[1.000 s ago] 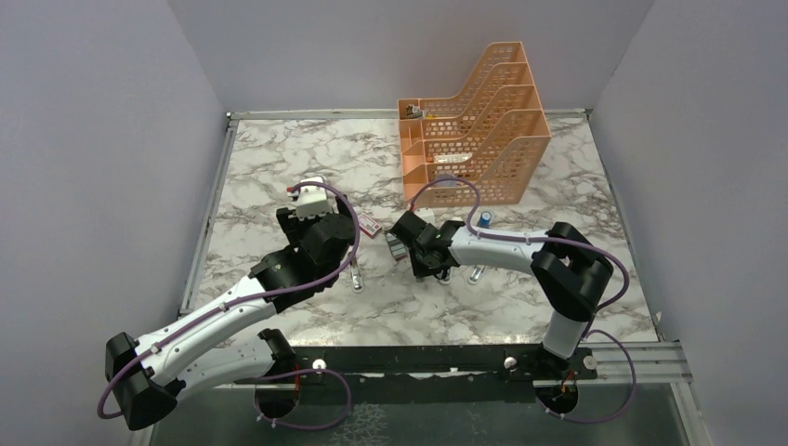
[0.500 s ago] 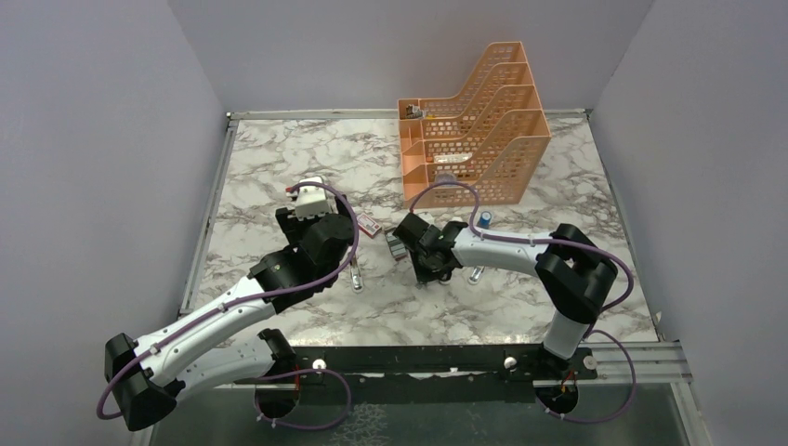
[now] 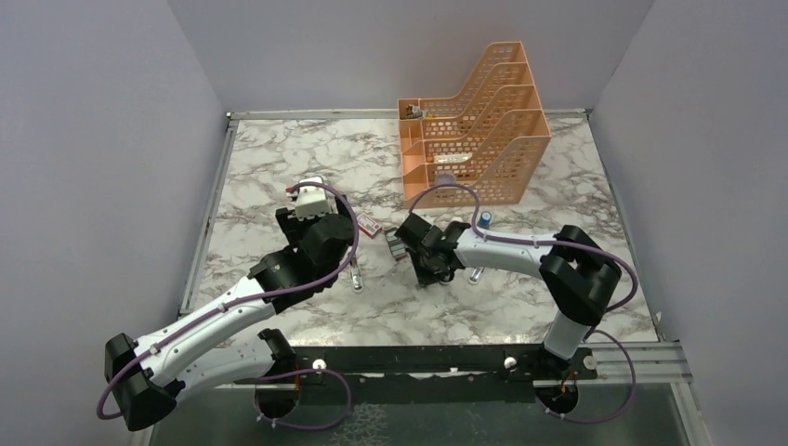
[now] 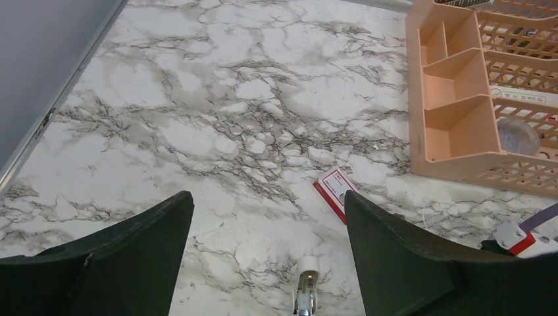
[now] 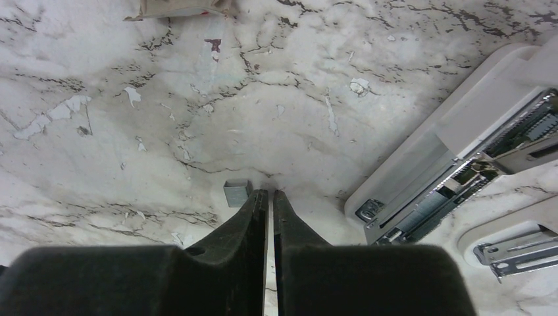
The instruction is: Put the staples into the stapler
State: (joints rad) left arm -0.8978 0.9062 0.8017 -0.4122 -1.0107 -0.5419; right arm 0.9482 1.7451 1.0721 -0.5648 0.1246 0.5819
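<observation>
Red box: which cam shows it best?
Left wrist: the red box lies label up, close and only partly blocked by the right finger. Top external shows it tiny, mid-table. Right wrist: at most an unclear sliver at its top edge.

White grey-veined marble table [image 3: 279,158], peach perforated organiser [image 3: 474,121], red white-labelled box [image 4: 335,194], seemingly white stapler [image 5: 441,131], grey staples [image 5: 237,193]

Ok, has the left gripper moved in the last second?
No. The left gripper, jaws open, keeps its place in the top view against the red staple box and the orange organizer.
</observation>
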